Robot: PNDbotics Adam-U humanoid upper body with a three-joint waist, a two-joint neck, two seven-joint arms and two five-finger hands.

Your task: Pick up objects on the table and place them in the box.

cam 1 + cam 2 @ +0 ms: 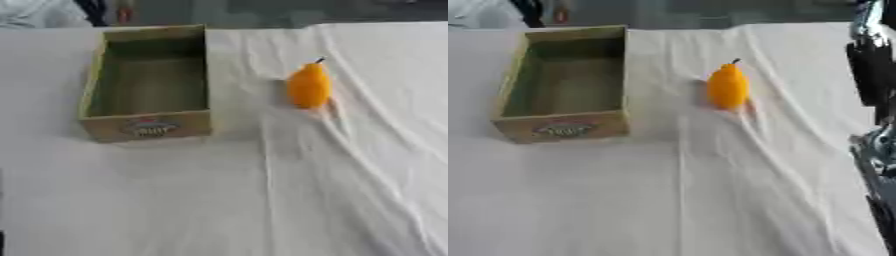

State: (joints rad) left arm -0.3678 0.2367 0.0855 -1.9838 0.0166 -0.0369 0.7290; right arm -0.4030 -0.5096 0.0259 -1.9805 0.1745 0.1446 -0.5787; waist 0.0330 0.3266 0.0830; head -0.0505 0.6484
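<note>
The worktop (175, 200) is draped in a wrinkled white cloth (367, 150), with long creases running down its right half. The right eye view alone shows the right robot hand (870, 75) and arm, black and silver, along the right edge; whether its fingers are apart or together cannot be told. The left eye view shows only a dark sliver of the left arm, at its left edge. An open cardboard box (147, 82) with a printed label on its near wall stands well to the left of that robot hand, its inside bare. Between the box and the robot hand, nearer the box, an orange pear-shaped fruit (729, 86) with a dark stem rests on the cloth, touching nothing else.
</note>
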